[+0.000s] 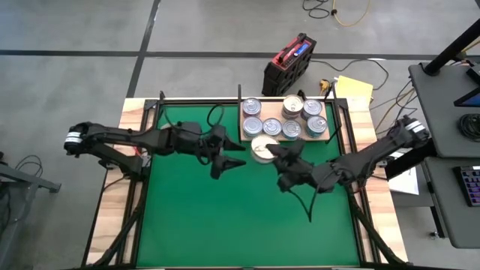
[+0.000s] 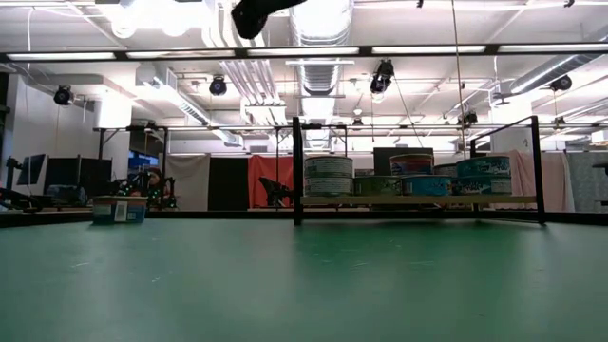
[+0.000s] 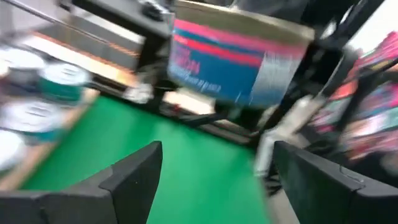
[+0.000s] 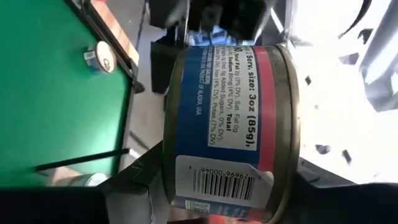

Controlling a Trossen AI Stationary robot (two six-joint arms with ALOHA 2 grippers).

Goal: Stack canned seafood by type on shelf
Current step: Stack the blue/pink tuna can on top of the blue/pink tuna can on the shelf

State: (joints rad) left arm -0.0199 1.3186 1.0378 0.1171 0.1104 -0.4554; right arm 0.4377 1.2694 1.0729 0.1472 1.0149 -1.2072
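A blue-and-red can [image 4: 227, 124] is held in the right end effector [image 4: 221, 186], its fingers pressed against the can's two flat ends so that the label and barcode face the wrist camera. In the high view this can shows as a pale disc [image 1: 262, 148] just below the shelf [image 1: 245, 137], near the centre of the frame, with the right end effector [image 1: 279, 159] at its lower right. The grip across the ends appears chosen so that the can may be turned flat and lowered onto others of its kind.

The left end effector [image 1: 229, 163] hangs left of centre over the green mat [image 1: 225, 217], its fingers [image 3: 134, 174] spread wide with nothing between them. It stands apart from the held can, which suggests a finished release or a wait for the next pick.

Most of the remaining cans [image 1: 286, 117] are gathered on the shelf at upper centre of the high view, in two rows that touch one another. In the low view some of them [image 2: 329, 177] are seen stacked two high at the left end of the shelf [image 2: 418, 199], while others [image 2: 426, 185] stand lower to the right. Grouping by type is judged well advanced, with the held can among the last to be placed. A level descent would be needed, since a tilted can could slide off a lid
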